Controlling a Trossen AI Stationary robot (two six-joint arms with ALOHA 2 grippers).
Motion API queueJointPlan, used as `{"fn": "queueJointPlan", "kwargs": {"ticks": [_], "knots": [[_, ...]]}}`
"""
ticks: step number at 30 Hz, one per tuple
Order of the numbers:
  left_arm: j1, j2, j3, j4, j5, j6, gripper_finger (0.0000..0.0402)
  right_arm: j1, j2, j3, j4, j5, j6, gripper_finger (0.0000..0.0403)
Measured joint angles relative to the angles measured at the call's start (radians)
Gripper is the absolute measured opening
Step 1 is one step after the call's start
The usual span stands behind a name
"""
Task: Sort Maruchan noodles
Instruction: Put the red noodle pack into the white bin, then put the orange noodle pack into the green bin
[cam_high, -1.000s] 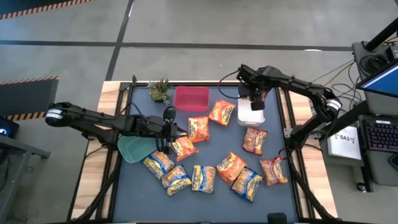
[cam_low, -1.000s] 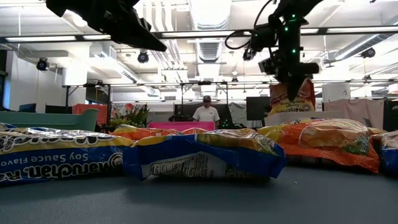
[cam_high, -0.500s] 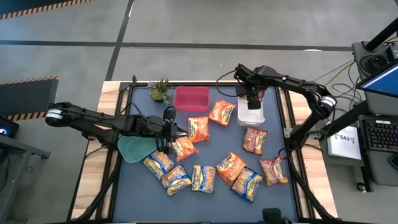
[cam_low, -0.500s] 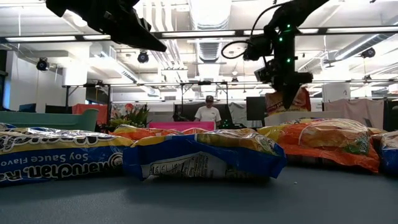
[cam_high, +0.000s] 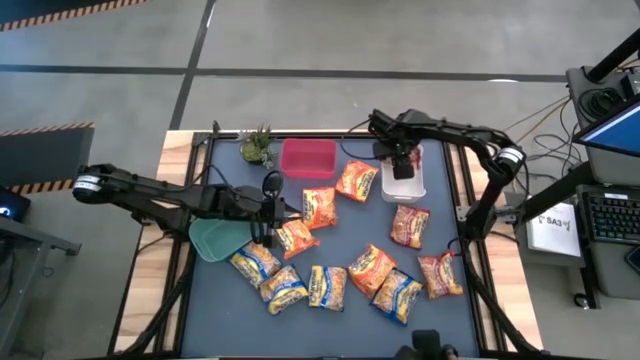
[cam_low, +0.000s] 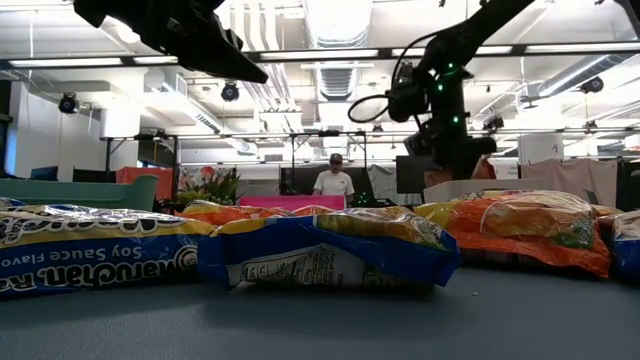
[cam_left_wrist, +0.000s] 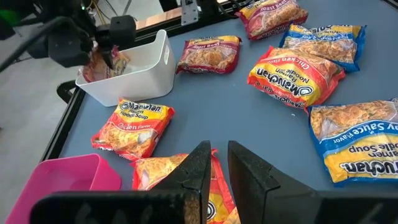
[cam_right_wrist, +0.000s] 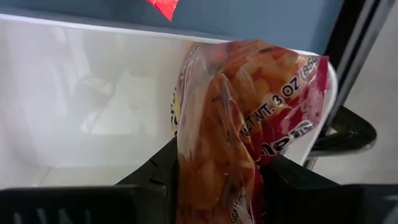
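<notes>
Right gripper (cam_right_wrist: 214, 180) holds red packet (cam_right_wrist: 239, 118) upright (long axis vertical) inside white bin (cam_right_wrist: 81, 93).

Dark jointed arms (cam_high: 150, 195), black looping cables (cam_low: 372, 105)

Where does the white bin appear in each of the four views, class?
High view: white bin, right of the pink bin.
Low view: its rim, right of centre, behind the packets.
Left wrist view: bin, upper left.
Right wrist view: its open inside, left and middle.
Shared landmark: the right gripper with a red packet.
</notes>
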Motion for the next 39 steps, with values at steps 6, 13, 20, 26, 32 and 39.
{"fn": "queueJointPlan", "kwargs": {"ticks": [6,13,20,26,32,39], "knots": [[0.000,0.000,0.000,0.000,0.000,0.000,0.0038,0.000,0.022,0.000,0.007,0.000,0.027,0.0143],[0.000,0.000,0.000,0.000,0.000,0.004,0.0038,0.000,0.022,0.000,0.011,0.034,0.079,0.0176],[0.000,0.000,0.000,0.000,0.000,0.004,0.0038,0.000,-0.018,0.000,0.015,0.104,0.060,0.0191],[0.000,0.000,0.000,0.000,0.000,0.004,0.0038,0.000,-0.046,0.023,0.016,0.145,0.061,0.0191],[0.000,0.000,0.000,0.005,0.000,0.000,0.0038,0.003,-0.090,0.083,-0.047,0.192,0.136,0.0191],[0.000,0.000,0.000,0.028,0.000,-0.053,0.0038,0.027,-0.200,0.104,-0.097,-0.090,0.439,0.0191]]}}
